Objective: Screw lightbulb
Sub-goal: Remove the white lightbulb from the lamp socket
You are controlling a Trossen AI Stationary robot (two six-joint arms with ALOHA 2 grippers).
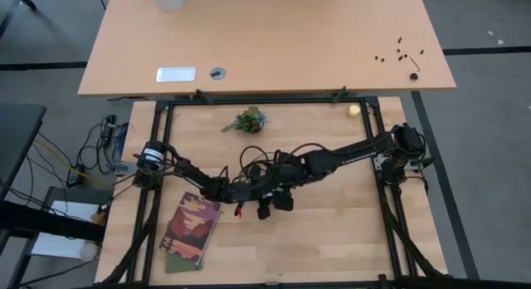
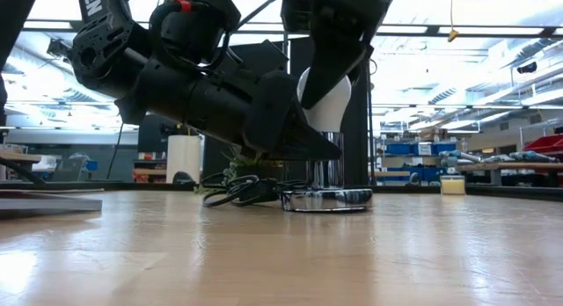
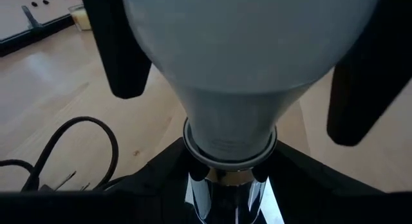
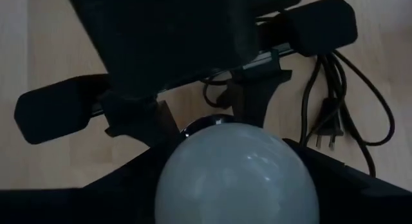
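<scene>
One lightbulb (image 2: 327, 102), white, frosted, pear-shaped, stands upright in one silver socket disc (image 2: 326, 200). Two grippers at the bulb: right gripper (image 2: 327, 73) from above, jaws pinching the glass; left gripper (image 3: 230, 176) low at the neck, jaws around the socket. The low view shows the disc rim; right wrist shows the cord plug (image 4: 326, 129).

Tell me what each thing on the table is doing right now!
lightbulb, upright, base sitting in the socket; how far in cannot be told
socket, standing on the table, held at its post
left gripper, shut on the socket
right gripper, over the lightbulb from above
cord, loose, plug not plugged in
book, closed, lying flat
</scene>
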